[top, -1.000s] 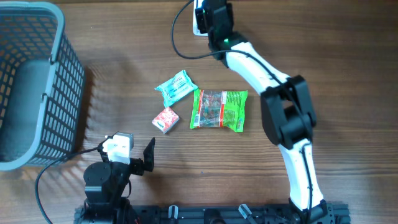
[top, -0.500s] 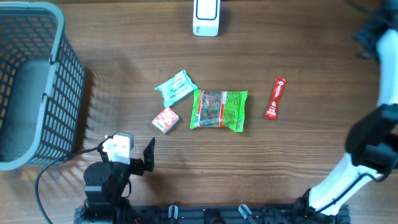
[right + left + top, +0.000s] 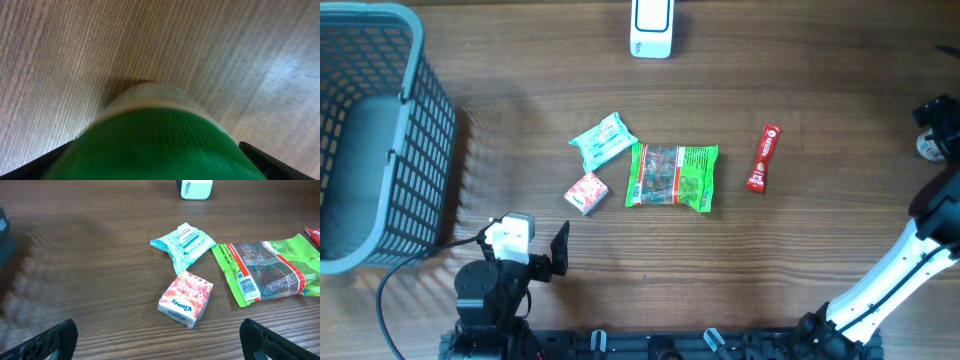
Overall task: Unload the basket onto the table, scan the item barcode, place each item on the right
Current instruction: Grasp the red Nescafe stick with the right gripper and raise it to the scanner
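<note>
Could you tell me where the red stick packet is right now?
Overhead, the red packet lies just right of the green bag, not touching it.

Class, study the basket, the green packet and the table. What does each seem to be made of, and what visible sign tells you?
Basket: looks like moulded plastic, matt grey, judging by its even lattice walls. Green packet: thin glossy plastic film, probably; it crinkles and shines. Table: wood or wood-look laminate, shown by streaky brown grain.

Red stick packet [image 3: 762, 157] flat beside the green snack bag [image 3: 672, 177], white scanner [image 3: 651, 28] well beyond.
</note>
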`<control>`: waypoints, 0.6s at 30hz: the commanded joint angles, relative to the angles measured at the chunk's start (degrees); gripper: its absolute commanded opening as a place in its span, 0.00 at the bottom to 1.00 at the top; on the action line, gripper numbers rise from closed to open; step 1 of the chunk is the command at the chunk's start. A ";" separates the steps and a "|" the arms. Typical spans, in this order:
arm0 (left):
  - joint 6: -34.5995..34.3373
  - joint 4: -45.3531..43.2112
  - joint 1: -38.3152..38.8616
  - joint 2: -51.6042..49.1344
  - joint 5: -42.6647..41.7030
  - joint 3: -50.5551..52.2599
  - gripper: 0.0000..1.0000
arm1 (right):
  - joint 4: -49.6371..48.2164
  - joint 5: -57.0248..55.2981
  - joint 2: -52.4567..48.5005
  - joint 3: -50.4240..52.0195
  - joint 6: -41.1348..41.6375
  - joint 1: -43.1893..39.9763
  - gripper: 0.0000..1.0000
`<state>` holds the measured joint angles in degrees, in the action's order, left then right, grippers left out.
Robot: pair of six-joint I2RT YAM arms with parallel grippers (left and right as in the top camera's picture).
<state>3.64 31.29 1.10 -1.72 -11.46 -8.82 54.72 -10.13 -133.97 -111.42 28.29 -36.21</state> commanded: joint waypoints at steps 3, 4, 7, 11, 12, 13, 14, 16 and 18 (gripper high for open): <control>0.63 -0.20 -0.26 0.26 -0.50 0.26 1.00 | 3.58 7.37 19.30 -2.38 0.26 2.93 1.00; 0.63 -0.20 -0.26 0.26 -0.50 0.26 1.00 | 5.92 7.87 22.10 -2.38 0.96 4.83 1.00; 0.63 -0.20 -0.26 0.26 -0.50 0.26 1.00 | 13.46 8.35 26.43 -2.38 2.16 14.36 1.00; 0.63 -0.20 -0.26 0.26 -0.50 0.26 1.00 | 20.31 12.68 25.05 2.84 1.68 30.71 0.77; 0.63 -0.20 -0.26 0.26 -0.50 0.26 1.00 | 19.71 12.39 24.61 5.20 1.66 34.16 0.77; 0.63 -0.20 -0.26 0.26 -0.52 0.26 1.00 | 17.97 9.44 23.67 8.87 1.68 38.69 0.77; 0.63 -0.20 -0.26 0.26 -0.50 0.24 1.00 | 15.96 5.33 22.91 12.33 1.70 42.29 0.77; 0.63 -0.20 -0.26 0.26 -0.50 0.26 1.00 | 11.23 -3.26 21.53 19.34 1.68 47.76 0.77; 0.63 -0.20 -0.26 0.26 -0.50 0.26 1.00 | 9.01 -6.21 19.58 23.02 1.75 50.16 0.77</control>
<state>3.64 31.29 1.10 -1.72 -11.46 -8.82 65.14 -8.05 -111.98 -91.79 29.93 12.32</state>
